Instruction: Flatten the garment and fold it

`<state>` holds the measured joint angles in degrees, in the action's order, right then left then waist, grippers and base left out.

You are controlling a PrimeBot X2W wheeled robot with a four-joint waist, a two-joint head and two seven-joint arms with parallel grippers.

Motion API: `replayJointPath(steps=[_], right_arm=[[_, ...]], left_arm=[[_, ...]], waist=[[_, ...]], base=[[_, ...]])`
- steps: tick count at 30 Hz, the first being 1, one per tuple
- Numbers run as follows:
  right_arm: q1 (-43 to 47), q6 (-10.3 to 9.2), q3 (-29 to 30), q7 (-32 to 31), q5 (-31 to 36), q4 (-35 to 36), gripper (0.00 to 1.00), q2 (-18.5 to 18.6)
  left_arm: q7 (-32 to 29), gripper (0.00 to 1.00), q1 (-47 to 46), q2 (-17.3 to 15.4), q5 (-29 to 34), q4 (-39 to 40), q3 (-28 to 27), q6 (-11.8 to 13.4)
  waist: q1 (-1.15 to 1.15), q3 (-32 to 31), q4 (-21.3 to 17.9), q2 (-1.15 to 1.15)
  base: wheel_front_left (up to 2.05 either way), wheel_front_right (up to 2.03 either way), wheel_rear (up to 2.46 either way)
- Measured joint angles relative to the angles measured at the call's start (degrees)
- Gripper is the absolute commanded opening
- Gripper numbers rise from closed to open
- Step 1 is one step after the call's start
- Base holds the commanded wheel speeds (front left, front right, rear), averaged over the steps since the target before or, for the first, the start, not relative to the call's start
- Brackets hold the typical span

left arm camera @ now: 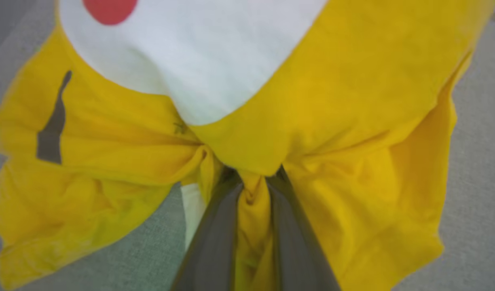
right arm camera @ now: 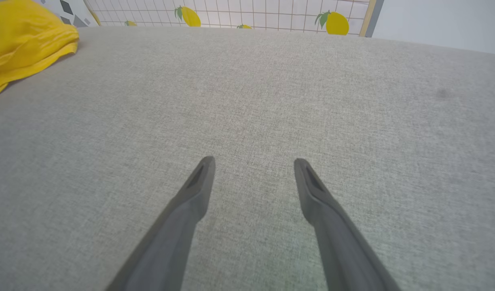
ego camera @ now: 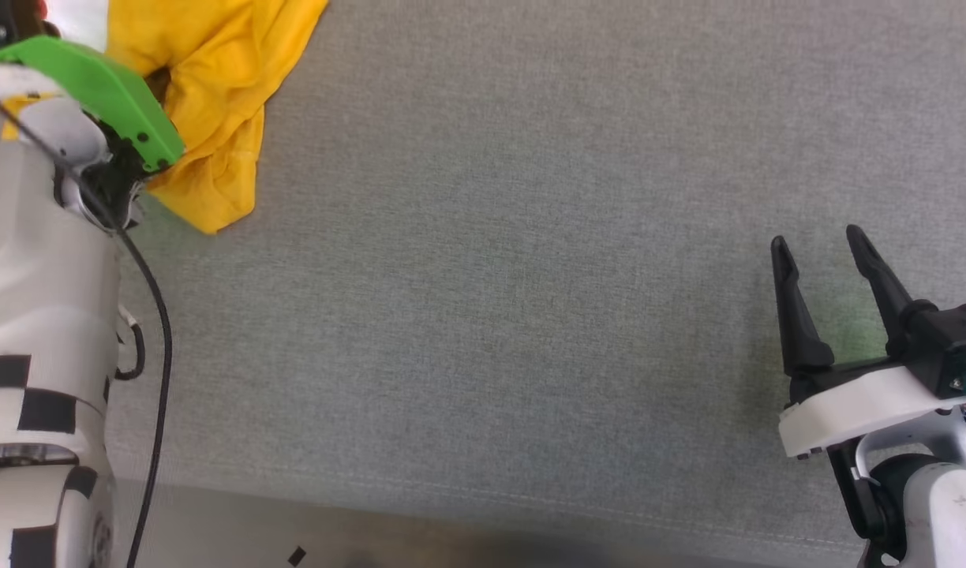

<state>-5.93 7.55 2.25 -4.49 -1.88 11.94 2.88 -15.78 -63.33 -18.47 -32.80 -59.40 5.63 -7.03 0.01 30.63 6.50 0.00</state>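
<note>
Garment: yellow T-shirt [ego camera: 215, 102] lies bunched at the far-left corner of the head view, on the grey cloth-covered table [ego camera: 530, 315]. Left wrist view shows its printed side: white patch [left arm camera: 191, 60], red dot [left arm camera: 110, 6], dark stripe [left arm camera: 51, 129].
Left gripper [left arm camera: 253, 182]: clenched on a gathered fold of the yellow cloth, which is pinched between the two fingers. Its green mount [ego camera: 96, 87] covers the fingers from above.
Right gripper [ego camera: 816, 237]: jaws spread wide and holding nothing. It hovers over bare table, well apart from the shirt.
Risk 1: we judge the pinch takes several layers. Lifting from here could drag the whole bundle instead of opening it out.
Risk 2: the grab is mid-cloth, not at a hem or shoulder, so pulling may only tighten the wrinkles.
Risk 3: black cable [ego camera: 159, 331] hangs beside the left forearm, near the shirt's low corner. We see a snag chance if we sweep inward.
Risk 4: a one-handed pull may slip out of the grip, since the right arm is too far off to help.
Edges: the table's front edge with its seam [ego camera: 530, 505] runs along the bottom of the head view. The far edge meets a lemon-print backdrop [right arm camera: 271, 16].
Room: we have wide bare table between the shirt and the right gripper for spreading toward centre.
</note>
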Motion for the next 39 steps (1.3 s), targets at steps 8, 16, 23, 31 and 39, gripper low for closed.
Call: replayJointPath(steps=[8, 16, 23, 31, 39], right_arm=[[-0.03, 0.0, -0.52, 2.23, -2.59, -4.38, 1.0, 0.0], [1.59, 0.0, -0.87, 6.42, -6.7, -11.67, 1.0, -0.03], [4.49, 0.0, -0.3, 8.05, -8.15, -16.12, 1.0, -0.01], [7.82, 0.0, 2.45, 7.73, -8.09, -16.37, 1.0, 0.0], [10.82, 0.0, 5.13, 6.58, -7.72, -15.24, 1.0, 0.03]], left_arm=[[12.72, 0.0, -4.01, -3.22, -0.64, 3.94, -1.65, -0.01], [10.74, 0.0, -11.51, -4.98, -1.44, 13.23, 4.01, -0.05], [7.31, 0.0, -12.0, -2.76, -5.23, 18.84, 9.11, -0.07], [5.2, 0.0, -4.59, 5.37, -9.31, 21.36, 14.21, -0.08], [3.19, 0.0, 10.6, 11.47, -9.98, 17.66, 23.01, -0.24]], waist=[[0.0, -5.27, 0.97, 0.0], [-0.01, -12.95, 0.37, 0.0], [-0.01, -20.57, -1.87, 0.0], [-0.02, -26.57, -7.6, 0.0], [-0.02, -28.62, -14.61, 0.0]], base=[[0.0, 0.0, 0.0], [0.0, 0.0, 0.0], [0.0, 0.0, 0.0], [0.0, 0.0, 0.0], [0.0, 0.0, 0.0]])
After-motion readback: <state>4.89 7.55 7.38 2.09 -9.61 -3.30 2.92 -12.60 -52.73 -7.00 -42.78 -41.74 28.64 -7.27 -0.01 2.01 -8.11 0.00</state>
